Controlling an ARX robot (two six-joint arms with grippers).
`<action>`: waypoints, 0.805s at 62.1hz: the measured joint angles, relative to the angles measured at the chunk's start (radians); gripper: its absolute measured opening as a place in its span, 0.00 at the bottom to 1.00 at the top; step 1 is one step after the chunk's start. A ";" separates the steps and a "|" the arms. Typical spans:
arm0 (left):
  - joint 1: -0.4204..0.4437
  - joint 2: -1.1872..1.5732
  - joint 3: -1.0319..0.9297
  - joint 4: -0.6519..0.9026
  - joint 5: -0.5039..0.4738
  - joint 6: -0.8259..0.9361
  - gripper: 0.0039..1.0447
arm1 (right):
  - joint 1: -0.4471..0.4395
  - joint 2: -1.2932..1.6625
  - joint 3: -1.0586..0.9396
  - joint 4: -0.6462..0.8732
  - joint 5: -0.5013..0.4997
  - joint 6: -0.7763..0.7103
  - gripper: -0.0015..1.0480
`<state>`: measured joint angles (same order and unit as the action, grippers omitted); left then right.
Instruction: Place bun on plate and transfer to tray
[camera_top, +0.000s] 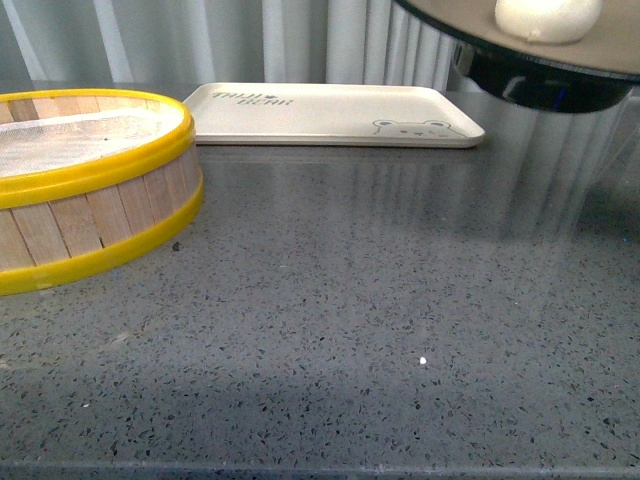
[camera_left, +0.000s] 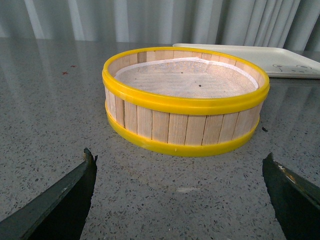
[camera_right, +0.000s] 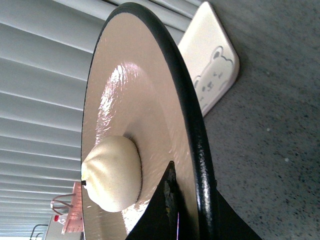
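A: Front: noting bun sitting on plate, hanging aloft, not yet resting on tray.
B: Left wrist: seeing left gripper gaping wide, facing steamer basket.
A: Right wrist: watching right gripper clamping plate rim. Judging plating done, tray landing pending.
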<state>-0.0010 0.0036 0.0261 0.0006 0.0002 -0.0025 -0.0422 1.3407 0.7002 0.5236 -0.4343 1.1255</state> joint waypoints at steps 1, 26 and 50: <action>0.000 0.000 0.000 0.000 0.000 0.000 0.94 | -0.002 -0.004 0.002 0.000 -0.004 -0.004 0.03; 0.000 0.000 0.000 0.000 0.000 0.000 0.94 | -0.013 0.380 0.412 -0.072 0.010 0.052 0.03; 0.000 0.000 0.000 0.000 0.000 0.000 0.94 | 0.053 0.765 0.974 -0.352 0.036 0.084 0.03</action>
<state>-0.0010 0.0036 0.0261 0.0006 0.0002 -0.0025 0.0109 2.1059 1.6745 0.1719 -0.3981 1.2098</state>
